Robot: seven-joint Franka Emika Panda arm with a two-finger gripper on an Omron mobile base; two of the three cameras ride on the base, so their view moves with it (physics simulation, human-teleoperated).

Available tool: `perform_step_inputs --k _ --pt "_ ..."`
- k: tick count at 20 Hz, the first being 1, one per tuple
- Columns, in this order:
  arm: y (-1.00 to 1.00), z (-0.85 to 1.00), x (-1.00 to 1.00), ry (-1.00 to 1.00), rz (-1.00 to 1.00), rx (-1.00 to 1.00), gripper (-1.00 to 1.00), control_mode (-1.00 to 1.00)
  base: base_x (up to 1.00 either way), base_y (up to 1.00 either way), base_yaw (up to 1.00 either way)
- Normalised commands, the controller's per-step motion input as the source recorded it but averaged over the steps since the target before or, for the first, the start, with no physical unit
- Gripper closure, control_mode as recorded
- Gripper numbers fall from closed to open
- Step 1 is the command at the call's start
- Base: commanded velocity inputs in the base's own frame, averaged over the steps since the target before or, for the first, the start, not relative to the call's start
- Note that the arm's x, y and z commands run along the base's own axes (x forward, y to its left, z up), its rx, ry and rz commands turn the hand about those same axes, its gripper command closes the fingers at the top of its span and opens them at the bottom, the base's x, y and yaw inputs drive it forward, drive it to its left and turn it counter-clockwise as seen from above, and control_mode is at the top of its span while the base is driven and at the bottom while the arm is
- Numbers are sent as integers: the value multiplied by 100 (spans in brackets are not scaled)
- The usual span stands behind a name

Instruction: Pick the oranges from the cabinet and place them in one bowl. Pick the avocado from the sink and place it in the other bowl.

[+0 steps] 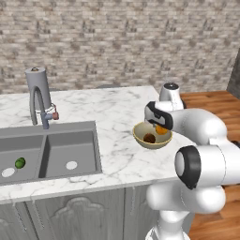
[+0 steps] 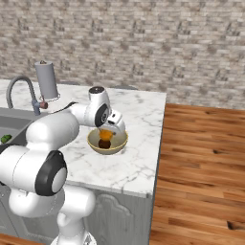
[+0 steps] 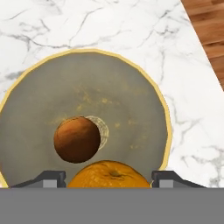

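While the avocado (image 1: 19,163) lies far to the left on the floor of the grey sink's (image 1: 56,140) left basin, beside a round drain hole, the arched faucet (image 1: 39,107) stands behind the basin with a roll of paper towel (image 1: 37,82) just behind it. In the right base view the avocado (image 2: 5,139) shows only as a small green spot at the left edge. Further right, on the white marble tabletop (image 1: 112,112), sits the pale yellow-beige bowl (image 1: 139,137), near the tabletop's right end. The darker brownish orange (image 1: 149,138) rests on the bowl's bottom, close to its middle. Just above the bowl's right half hangs the gripper (image 1: 161,129), pointing down, and its fingers (image 3: 50,178) are clenched on the brighter orange (image 1: 162,130), one on either side of the fruit. In the hand view this bright orange (image 3: 109,175) sits between the two fingers directly over the bowl's (image 3: 131,83) inside, near its rim, with the brownish orange (image 3: 77,139) apart from it, lower down in the bowl. Right of the tabletop lies the wooden floor (image 2: 201,158).
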Motion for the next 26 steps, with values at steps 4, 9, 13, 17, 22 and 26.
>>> perform_step_inputs --k 4,9,13,17,22,26 --pt "-5 -13 5 0 -3 0 100 -100 0 0 0" --pt "-4 -12 4 0 -3 0 100 -100 0 0 0" --pt "-3 -11 2 0 -3 0 100 -100 0 0 0" --pt "-3 -11 2 0 -3 0 100 -100 0 0 0" --pt "-3 -11 3 0 -4 0 100 -100 0 0 0" --pt "-1 -11 2 0 -4 0 100 -100 0 0 0"
